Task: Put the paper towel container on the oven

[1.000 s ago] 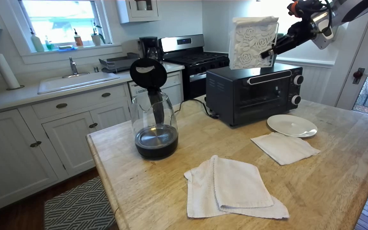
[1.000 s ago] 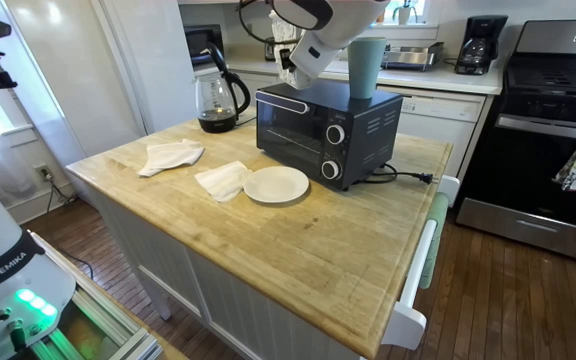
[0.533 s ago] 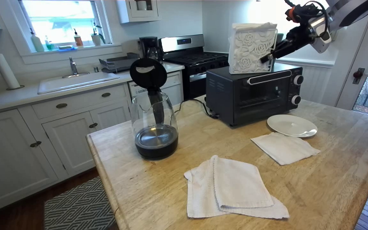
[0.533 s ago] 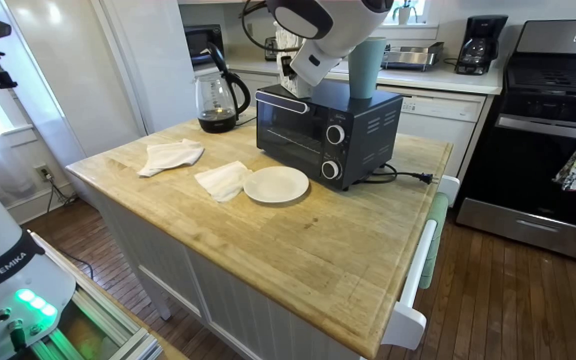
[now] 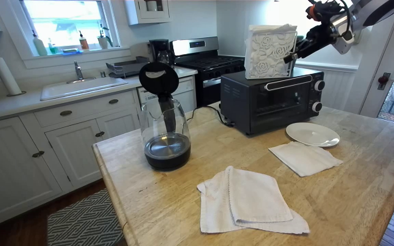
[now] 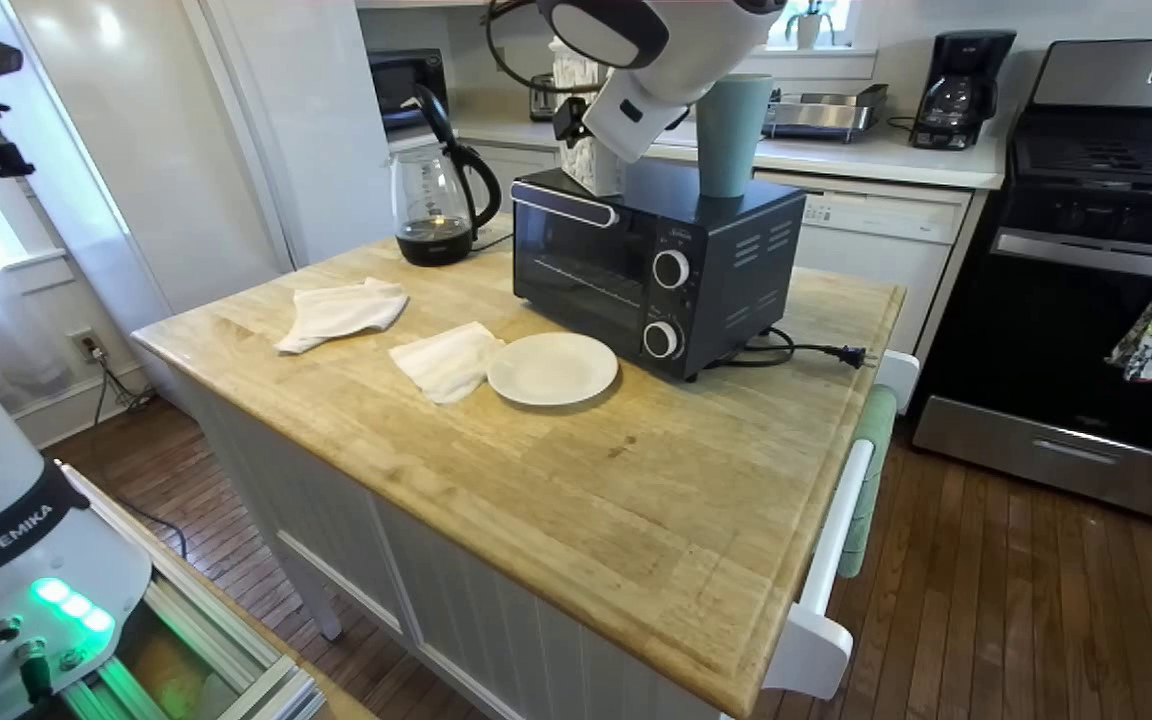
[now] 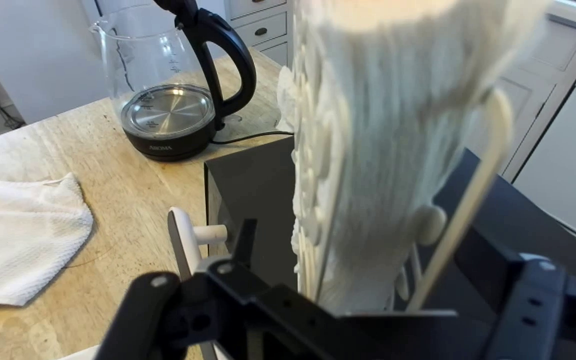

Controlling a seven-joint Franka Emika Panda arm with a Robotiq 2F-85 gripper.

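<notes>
Moved since a second ago: paper towel container, lowered onto the oven; gripper, since loosened and drawn slightly back. Gripper: released, fingers spread to either side of the paper towel container's narrow end, with gaps shown in the wrist view. Paper towel container: stood upright on the oven's top, by the door-side edge. Placement is judged complete; only a clean withdrawal is left, the openwork sides not to be snagged. Cup, blue-green: stood on the same top, apart. Oven: set by the worktop's far edge, toward the right-hand corner in an exterior view. Kettle, glass: placed farther left along that edge. Plate, white: laid before the oven.
</notes>
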